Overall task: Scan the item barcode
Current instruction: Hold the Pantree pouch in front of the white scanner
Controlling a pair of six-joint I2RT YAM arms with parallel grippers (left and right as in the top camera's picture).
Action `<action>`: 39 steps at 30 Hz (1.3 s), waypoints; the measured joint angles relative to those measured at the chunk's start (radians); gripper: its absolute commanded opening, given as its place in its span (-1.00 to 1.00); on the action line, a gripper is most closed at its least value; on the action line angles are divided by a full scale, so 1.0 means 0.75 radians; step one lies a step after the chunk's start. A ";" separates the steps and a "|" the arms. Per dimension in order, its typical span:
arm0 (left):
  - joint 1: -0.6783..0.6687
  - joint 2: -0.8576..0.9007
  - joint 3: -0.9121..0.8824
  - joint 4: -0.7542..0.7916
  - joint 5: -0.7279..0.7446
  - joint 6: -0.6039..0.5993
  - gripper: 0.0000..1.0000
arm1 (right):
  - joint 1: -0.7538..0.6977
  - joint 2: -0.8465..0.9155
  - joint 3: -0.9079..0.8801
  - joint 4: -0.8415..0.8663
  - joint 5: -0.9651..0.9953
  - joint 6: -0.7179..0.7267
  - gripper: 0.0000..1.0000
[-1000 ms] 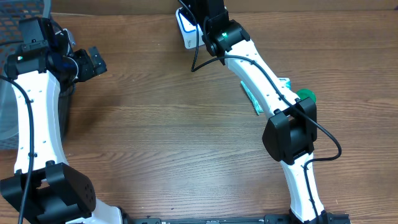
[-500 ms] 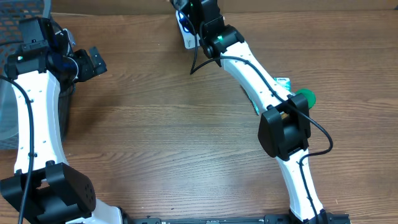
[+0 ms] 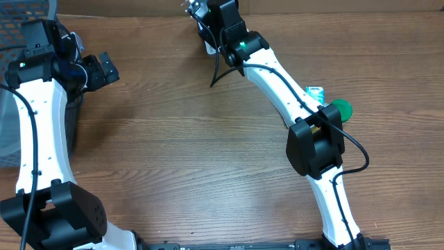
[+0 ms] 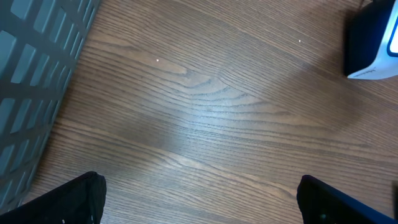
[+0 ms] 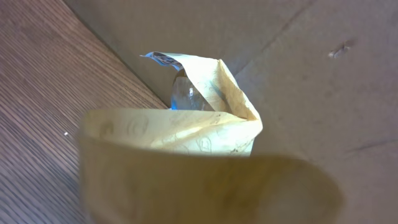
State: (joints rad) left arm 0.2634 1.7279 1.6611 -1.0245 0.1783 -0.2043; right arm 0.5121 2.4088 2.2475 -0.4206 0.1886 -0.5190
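Overhead, the right gripper (image 3: pixel 202 10) reaches the bench's (image 3: pixel 194 139) far edge; the left gripper (image 3: pixel 104 69) hangs wide open near its left edge. Left wrist: the scanner (image 4: pixel 373 43) faces nothing. Right wrist: the jaws pinch a crumpled yellow packet (image 5: pixel 186 137) by a cardboard wall (image 5: pixel 298 62); the creases or an overshoot could hide the barcode.

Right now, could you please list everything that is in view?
packet: one, pale yellow, in right hand
scanner: one, white and dark blue, far side, near right hand
sachet: one, teal and white, right side
disc: one, green, beside sachet
basket: one, grey mesh, far left corner
wall: one, brown cardboard, far edge
table: one, brown wood
left hand: one, black, open, empty, near basket
right hand: one, black, shut on packet
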 measured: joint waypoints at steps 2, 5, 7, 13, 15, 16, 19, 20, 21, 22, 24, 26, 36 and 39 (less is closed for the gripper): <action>0.000 0.000 0.001 0.000 0.000 0.000 1.00 | 0.000 0.000 0.000 -0.012 -0.015 0.020 -0.54; 0.000 0.000 0.001 0.000 0.001 0.000 1.00 | 0.000 0.000 0.000 -0.046 -0.054 0.032 -0.53; 0.000 0.000 0.001 0.000 0.000 0.000 1.00 | 0.000 0.000 0.000 -0.085 -0.084 0.046 -0.49; 0.000 0.000 0.001 0.000 0.000 0.000 0.99 | 0.000 0.000 0.000 -0.138 -0.119 0.083 -0.47; 0.000 0.000 0.000 0.000 0.000 0.000 0.99 | 0.000 0.000 -0.001 -0.137 -0.119 0.088 -0.47; 0.000 0.000 0.001 0.000 0.000 0.000 1.00 | 0.000 0.000 0.000 -0.137 -0.122 0.090 -0.47; 0.000 0.000 0.001 0.000 0.000 0.000 1.00 | 0.000 0.000 0.000 -0.130 -0.127 0.115 -0.47; 0.000 0.000 0.001 0.000 0.000 0.000 1.00 | 0.000 0.000 0.000 -0.128 -0.127 0.135 -0.47; 0.000 0.000 0.000 0.000 0.000 0.000 1.00 | 0.000 0.000 0.000 -0.128 -0.127 0.146 -0.47; 0.000 0.000 0.000 0.000 0.000 0.000 1.00 | 0.000 0.000 -0.001 -0.126 -0.128 0.157 -0.47; 0.000 0.000 0.001 0.000 0.000 0.000 1.00 | 0.000 0.000 0.000 -0.126 -0.128 0.169 -0.47; 0.000 0.000 0.001 0.000 0.000 0.000 1.00 | 0.000 0.000 0.000 -0.106 -0.128 0.179 -0.47; 0.000 0.000 0.000 0.000 0.000 0.000 0.99 | 0.000 -0.002 0.000 -0.052 -0.127 0.194 -0.47; 0.000 0.000 0.001 0.000 0.000 0.001 1.00 | 0.000 -0.017 0.000 -0.061 -0.127 0.207 -0.48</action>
State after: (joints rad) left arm 0.2634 1.7279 1.6615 -1.0245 0.1783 -0.2039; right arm 0.5121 2.3962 2.2475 -0.4660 0.0933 -0.3641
